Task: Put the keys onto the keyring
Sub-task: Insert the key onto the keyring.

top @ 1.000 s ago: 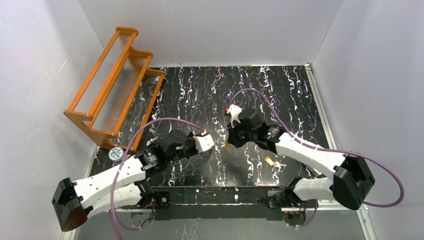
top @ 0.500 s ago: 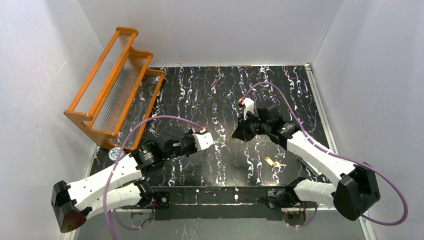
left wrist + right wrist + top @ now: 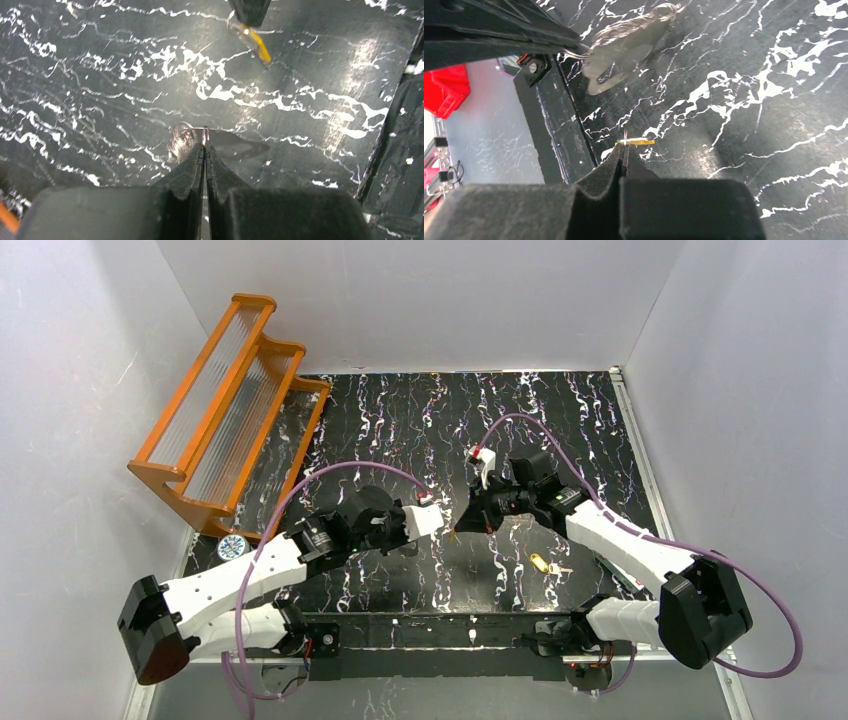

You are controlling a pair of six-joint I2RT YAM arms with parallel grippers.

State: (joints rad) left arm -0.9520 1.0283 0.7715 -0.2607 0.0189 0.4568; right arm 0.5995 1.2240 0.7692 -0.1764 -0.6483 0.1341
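Keyring [image 3: 182, 141] pinched tight in the left fingers [image 3: 199, 159], one key [image 3: 254, 42] clamped in the right fingers [image 3: 620, 159], hanging just ahead of the left tips. In the last second the two arms have swung back together, so key and keyring sit near but apart, and threading looks next. Second key [image 3: 541, 563] lies on the counter [image 3: 400, 430], behind the right fingers.

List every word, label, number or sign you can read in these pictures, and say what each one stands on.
No text can be read in any view.
Small round blue-and-white disc by the near end of the orange rack: it may carry print, but it is too small and blurred to read.
Nothing else shows lettering, numbers or signs.
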